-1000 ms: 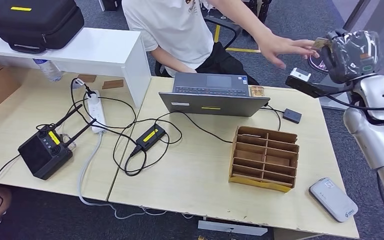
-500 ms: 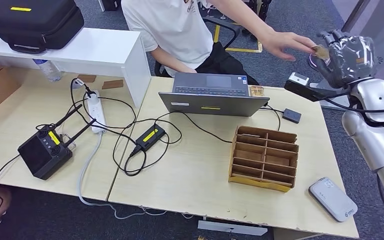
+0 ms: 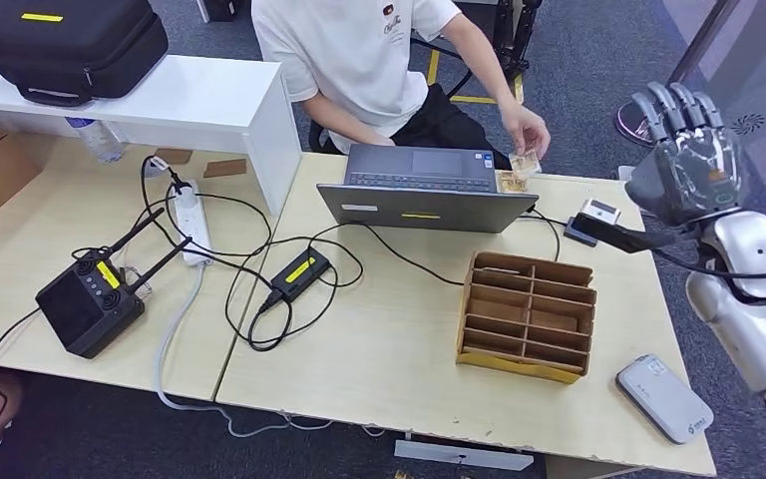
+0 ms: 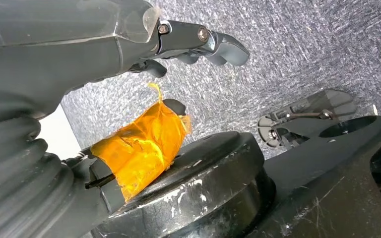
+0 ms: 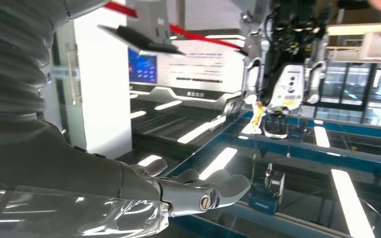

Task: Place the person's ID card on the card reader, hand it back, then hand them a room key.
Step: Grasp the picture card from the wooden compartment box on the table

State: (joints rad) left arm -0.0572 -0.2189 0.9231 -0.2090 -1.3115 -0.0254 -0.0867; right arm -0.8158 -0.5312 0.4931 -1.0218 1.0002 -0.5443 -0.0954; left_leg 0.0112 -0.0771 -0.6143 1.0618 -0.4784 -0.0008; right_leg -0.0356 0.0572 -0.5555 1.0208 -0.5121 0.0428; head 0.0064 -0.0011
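Fingers (image 3: 680, 105) of the right hand (image 3: 686, 160) are seen stretched up and apart, nothing held between them; in the right wrist view the same fingers (image 5: 203, 191) are shown extended with nothing in them. The hand is raised off the desk's far right corner. The ID card (image 3: 525, 163) is held well to the left of those fingers, pinched in the person's hand (image 3: 525, 133), just above a second small card (image 3: 512, 182) lying on the desk (image 3: 379, 339) behind the laptop (image 3: 425, 190). The card reader (image 3: 663, 397) is placed near the desk's front right corner, well below the raised fingers and apart from them. A small black box (image 3: 581, 231) on a cable is seen just left of and below the hand. The cardboard tray (image 3: 529, 314) with its compartments is set between the laptop and the reader. Further left, a power adapter (image 3: 299, 271), a power strip (image 3: 191, 222) and a black box with antennas (image 3: 91, 303) are laid among tangled cables. A black case (image 3: 68, 45) is rested on the white shelf (image 3: 199, 100) at far left. The left hand (image 4: 79, 54) is shown in the left wrist view over grey carpet; its fingers (image 4: 203, 42) are seen slightly curled with nothing in them, but whether apart or together cannot be told.
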